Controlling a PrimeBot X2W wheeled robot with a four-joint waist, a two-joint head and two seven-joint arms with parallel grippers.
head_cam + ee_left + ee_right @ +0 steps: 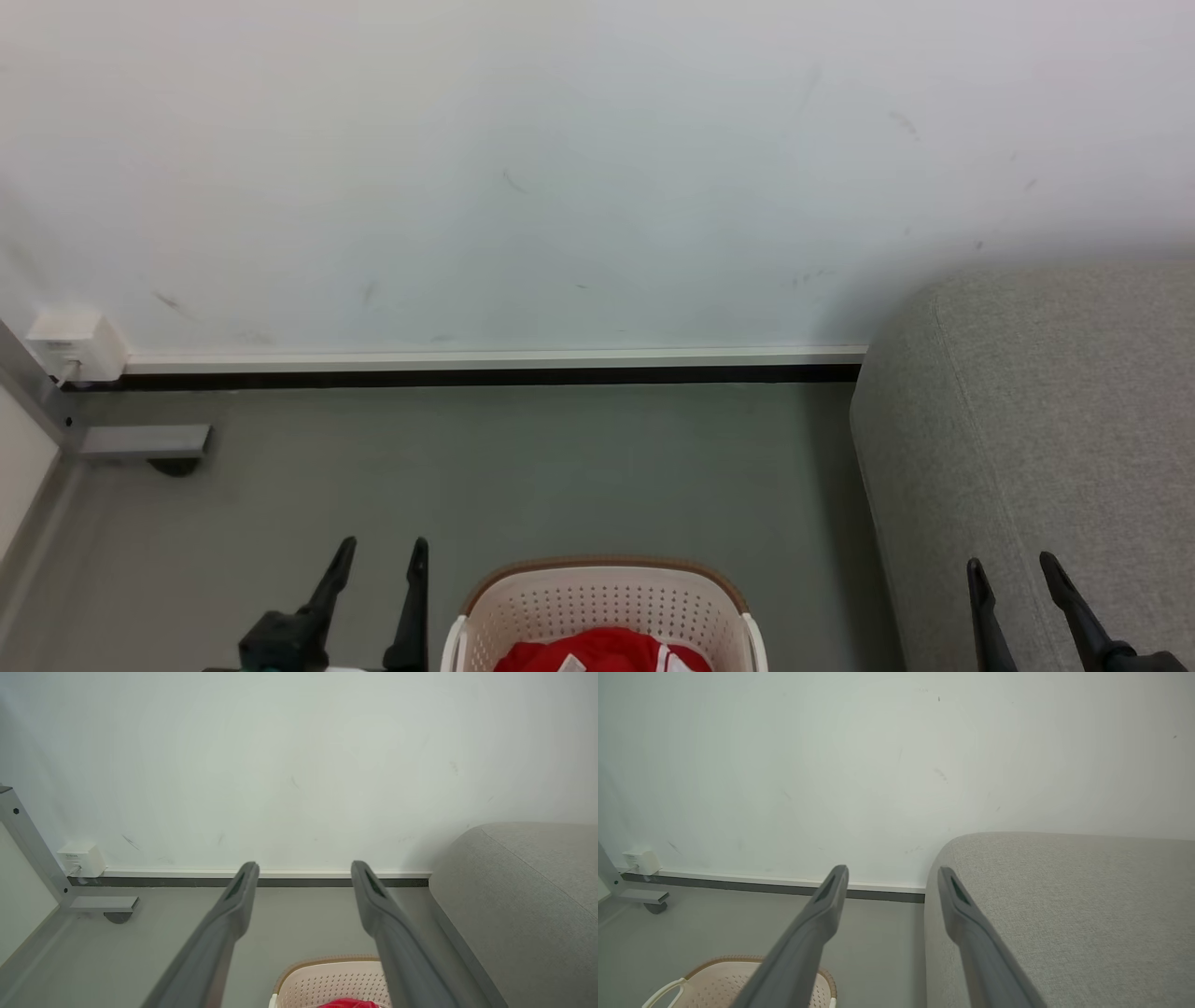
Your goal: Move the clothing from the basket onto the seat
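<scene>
The cream basket [607, 597] with a brown rim stands on the floor at the bottom centre of the head view, and red clothing [597, 651] with white stripes lies inside it. The grey seat [1036, 420] rises at the right. My left gripper [383, 553] is open, left of the basket and above the floor. My right gripper [1013, 565] is open in front of the seat's side. In the left wrist view the basket [327, 982] and a bit of the clothing [348, 1004] show between the open fingers [233, 905]. The right wrist view shows the basket [714, 982] and the seat [1064, 905].
A white wall with a baseboard [485, 366] runs across the back. A grey metal frame leg with a foot [140, 441] and a small white box [75, 343] stand at the left. Grey floor [523, 467] lies between the basket and the wall.
</scene>
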